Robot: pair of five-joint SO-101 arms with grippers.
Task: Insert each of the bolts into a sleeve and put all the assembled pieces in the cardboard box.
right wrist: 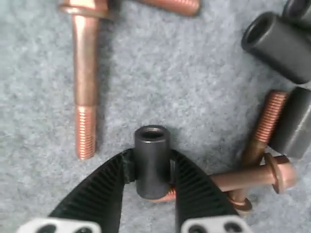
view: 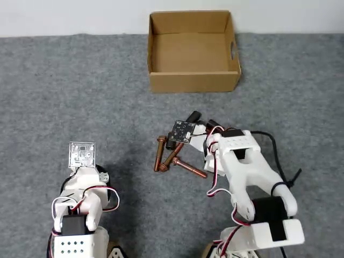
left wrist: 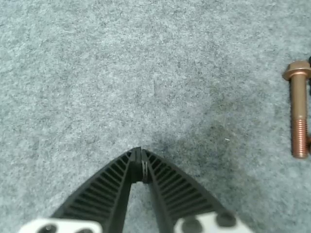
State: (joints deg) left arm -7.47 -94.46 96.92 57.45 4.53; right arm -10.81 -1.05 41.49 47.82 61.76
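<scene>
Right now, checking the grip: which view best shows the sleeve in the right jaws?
Right wrist view: the sleeve sits in the right gripper, bore visible. High view: the right arm covers it. Left wrist view: carpet, one bolt.

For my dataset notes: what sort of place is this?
Likely a robot test bench: two white robot arms over grey carpet, with a cardboard box, copper bolts and black sleeves.

Your high camera looks steeply down on the desk [view: 54,80] from the near side, cardboard box [view: 193,82] at the far side. Your wrist cameras peer closely past the left claw [left wrist: 141,160] and right claw [right wrist: 152,164]; all three share the bolts [view: 159,153].
</scene>
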